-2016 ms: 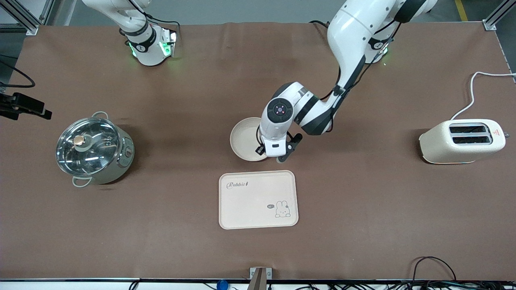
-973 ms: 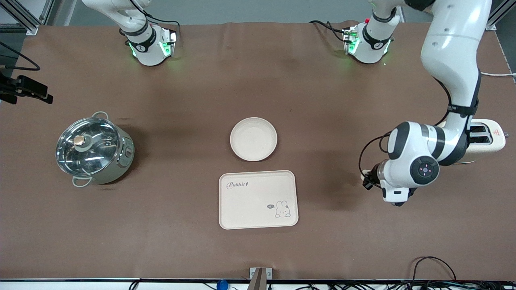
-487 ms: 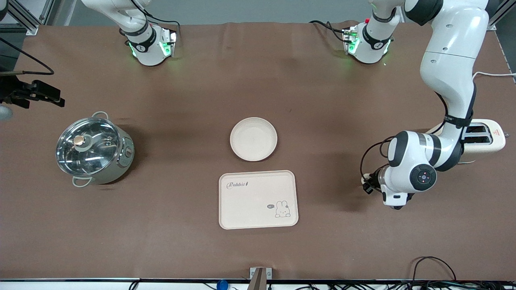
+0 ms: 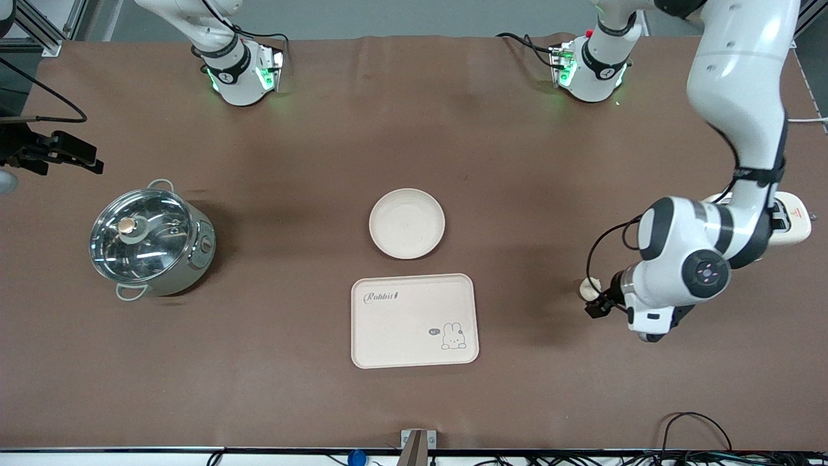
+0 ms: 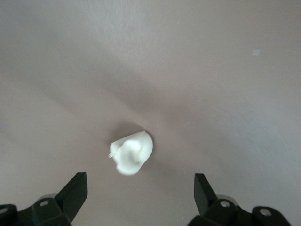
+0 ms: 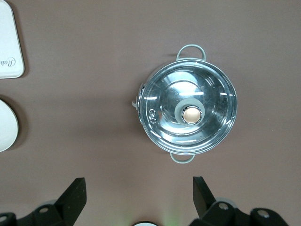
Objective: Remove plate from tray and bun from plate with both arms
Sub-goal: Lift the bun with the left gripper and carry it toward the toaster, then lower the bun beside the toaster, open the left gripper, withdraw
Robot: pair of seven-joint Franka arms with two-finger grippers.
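The round cream plate (image 4: 407,223) lies on the brown mat at mid table, empty, just farther from the front camera than the rabbit tray. It also shows at the edge of the right wrist view (image 6: 5,125). The small pale bun (image 4: 589,287) lies on the mat toward the left arm's end of the table. My left gripper (image 4: 649,331) hangs low beside the bun; in the left wrist view (image 5: 140,194) its fingers are wide open, with the bun (image 5: 132,151) just ahead of them, untouched. My right gripper (image 6: 138,194) is open and empty, held high over the mat beside the pot, and waits.
A steel pot with a glass lid (image 4: 150,239) stands toward the right arm's end, also in the right wrist view (image 6: 189,113). The cream rabbit tray (image 4: 414,320) lies empty near the front edge. A cream toaster (image 4: 794,223) is mostly hidden by the left arm.
The left gripper took the bun off the plate, swung to the left arm's end, let go of the bun, and now hangs beside it. In the last half second it shifted off the bun, uncovering it.
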